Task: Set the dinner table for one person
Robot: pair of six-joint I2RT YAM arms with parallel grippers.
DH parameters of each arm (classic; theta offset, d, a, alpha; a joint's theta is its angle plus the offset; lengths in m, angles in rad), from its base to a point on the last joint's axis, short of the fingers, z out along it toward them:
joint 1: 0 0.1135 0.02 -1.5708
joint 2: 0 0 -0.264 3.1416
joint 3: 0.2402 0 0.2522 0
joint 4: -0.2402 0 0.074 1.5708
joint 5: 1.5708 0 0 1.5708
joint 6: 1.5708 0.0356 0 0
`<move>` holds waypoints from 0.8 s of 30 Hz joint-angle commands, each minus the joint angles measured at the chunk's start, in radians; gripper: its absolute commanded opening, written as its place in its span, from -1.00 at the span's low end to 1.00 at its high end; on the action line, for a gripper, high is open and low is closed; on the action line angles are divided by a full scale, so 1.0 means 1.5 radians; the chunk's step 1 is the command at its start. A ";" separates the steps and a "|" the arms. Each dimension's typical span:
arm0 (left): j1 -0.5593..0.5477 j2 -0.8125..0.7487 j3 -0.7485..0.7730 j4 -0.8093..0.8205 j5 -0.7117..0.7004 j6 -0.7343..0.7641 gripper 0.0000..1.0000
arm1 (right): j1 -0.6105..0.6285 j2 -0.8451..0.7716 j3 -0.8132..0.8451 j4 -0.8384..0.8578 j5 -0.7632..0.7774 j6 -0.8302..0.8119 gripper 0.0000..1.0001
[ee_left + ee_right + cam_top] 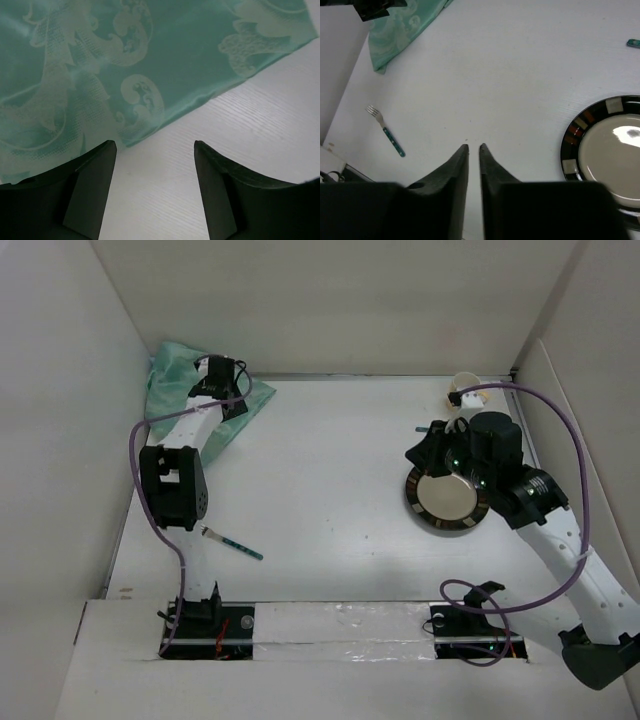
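Hangs with the left tool [155, 146] spread wide and empty above the edge of the mint-green placemat [100, 60], in the far-left corner of the white tabletop [330, 470] that fills the walled workspace. Shows the right tool [473, 148] closed to a thin slit on nothing, just beside the dark-rimmed plate [600, 150]. Near the left arm's base, a teal-handled fork [232, 543], well apart from both.

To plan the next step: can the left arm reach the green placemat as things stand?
Probably yes. The left gripper is open right at the edge of the placemat, over bare table, and nothing is in the way.
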 commanded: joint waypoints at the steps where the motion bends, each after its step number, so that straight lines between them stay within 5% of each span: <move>1: 0.026 0.027 0.037 -0.027 0.000 -0.013 0.21 | -0.007 0.001 -0.003 0.029 -0.024 -0.011 -0.52; 6: 0.035 0.093 0.063 -0.031 0.001 -0.020 0.25 | -0.007 0.014 -0.007 0.035 -0.050 -0.011 -0.14; 17: 0.035 0.257 0.215 -0.077 0.060 -0.024 0.16 | 0.015 0.042 -0.006 0.036 -0.071 -0.001 -0.10; 19: 0.035 0.272 0.216 -0.072 0.102 -0.027 0.03 | 0.015 0.047 -0.002 0.037 -0.063 0.002 -0.10; 20: 0.035 0.278 0.216 -0.072 0.121 -0.027 -0.37 | 0.021 0.050 -0.001 0.038 -0.061 0.003 -0.10; 24: -0.018 0.289 0.208 -0.077 0.162 0.001 -0.99 | 0.022 0.059 0.008 0.047 -0.044 0.005 -0.10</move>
